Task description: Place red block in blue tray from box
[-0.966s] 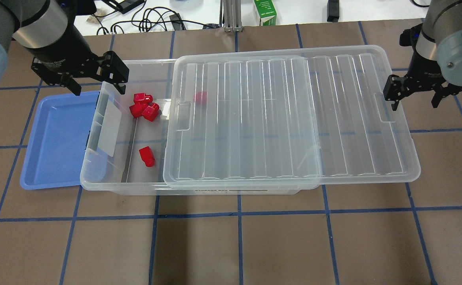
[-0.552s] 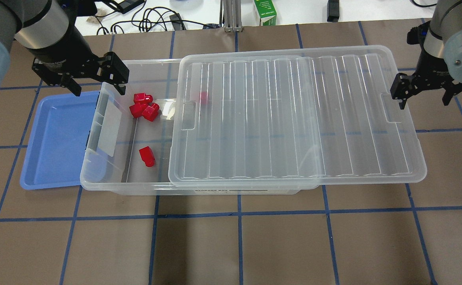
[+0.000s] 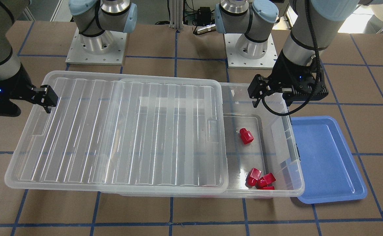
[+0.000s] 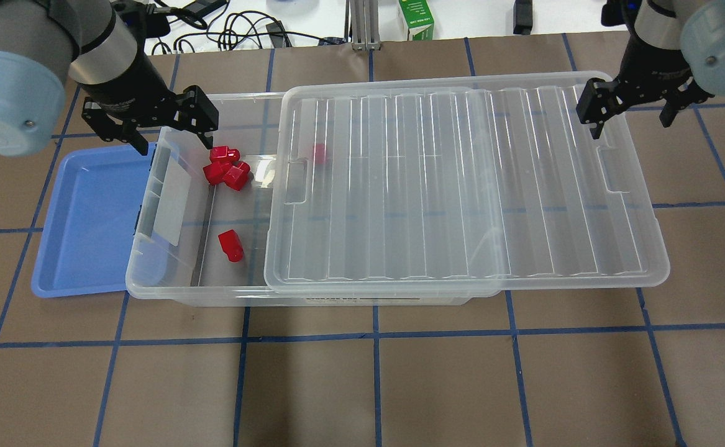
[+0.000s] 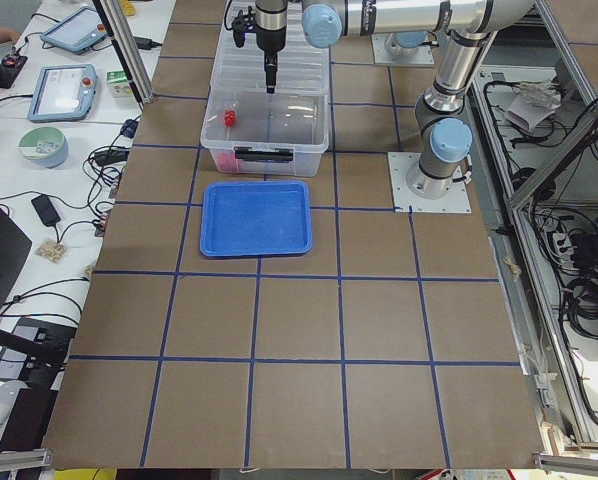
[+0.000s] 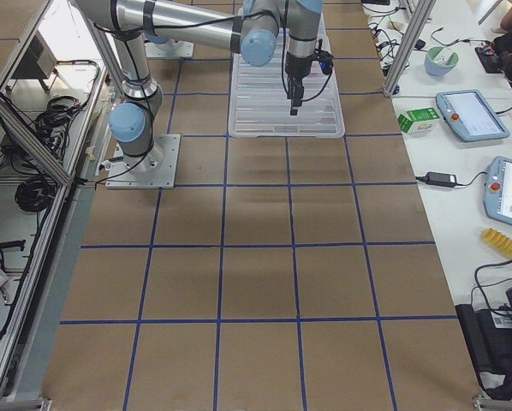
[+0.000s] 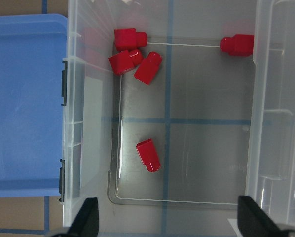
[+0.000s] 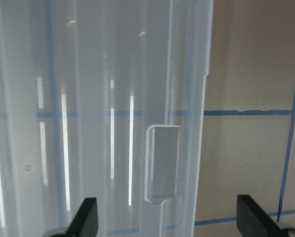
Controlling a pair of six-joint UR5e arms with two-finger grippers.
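Observation:
The box [image 4: 176, 290] is a clear bin, and its ribbed lid [image 4: 461, 186] is slid to the right, leaving the left end uncovered. Three red blocks [image 4: 225, 167] cluster in the far part of the opening, and one lies alone [image 4: 230, 244] nearer the front. Another block [image 4: 319, 153] shows dimly under the lid's edge. The blue tray [image 4: 89, 217] lies against the box's left end and holds nothing. My left gripper [image 4: 173, 133] is open and empty above the box's far left corner, looking down on the blocks [image 7: 132, 54]. My right gripper [image 4: 630, 121] is open and empty above the lid's far right corner.
A green carton [image 4: 416, 18] and cables [image 4: 238, 31] lie beyond the table's far edge. The lid overhangs the box on the right. Brown table with blue tape lines [image 4: 374, 335] stretches in front of the box.
The lid slid a little to the right, then stopped. My right gripper let go of it and moved toward the far edge. My left gripper moved right, over the box's corner.

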